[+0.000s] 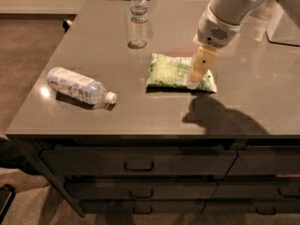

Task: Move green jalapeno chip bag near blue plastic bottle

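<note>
The green jalapeno chip bag (171, 71) lies flat near the middle of the grey table top (243, 102). The blue plastic bottle (77, 85) lies on its side at the left, white cap pointing right, well apart from the bag. My gripper (193, 82) hangs from the white arm at the upper right and sits over the bag's right end, several centimetres above it. It covers part of that end of the bag.
A slimmer clear bottle (138, 18) with a dark label band stands upright at the back, behind the bag. A white object (283, 29) sits at the far right edge. Drawers (138, 162) run below the table's front edge.
</note>
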